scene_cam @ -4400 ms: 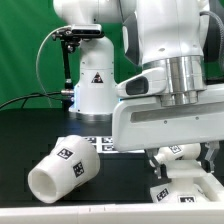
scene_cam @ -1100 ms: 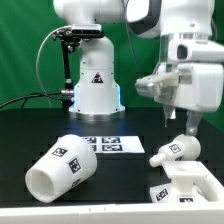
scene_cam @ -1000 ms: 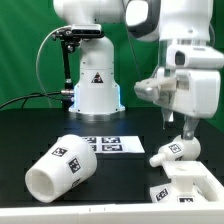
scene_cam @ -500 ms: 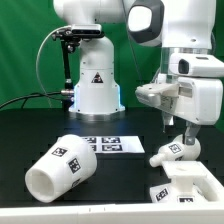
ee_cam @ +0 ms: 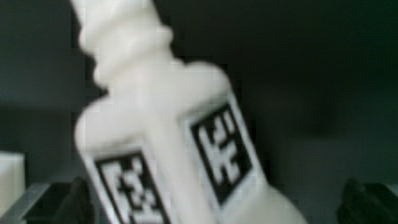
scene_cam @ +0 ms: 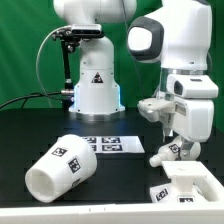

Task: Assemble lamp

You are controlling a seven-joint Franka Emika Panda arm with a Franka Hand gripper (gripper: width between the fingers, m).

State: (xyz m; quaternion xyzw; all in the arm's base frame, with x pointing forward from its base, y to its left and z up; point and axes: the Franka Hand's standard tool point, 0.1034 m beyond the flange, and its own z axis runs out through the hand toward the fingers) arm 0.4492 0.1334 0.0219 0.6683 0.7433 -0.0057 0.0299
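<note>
A wide strip of bare table (scene_cam: pixel 125 178) lay open between the shade (scene_cam: pixel 60 170), tipped on its side, and the bulb (scene_cam: pixel 170 152). The base (scene_cam: pixel 195 183) crowded the bulb from just beside, and the pedestal (scene_cam: pixel 93 85) walled off the back behind the marker board (scene_cam: pixel 110 143)

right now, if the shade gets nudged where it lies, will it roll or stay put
The shade lies on its side on the table, so a nudge would probably roll it. Its taper suggests it would curve, not run straight. Its open mouth shows it is hollow, so it is likely light for its size.
</note>
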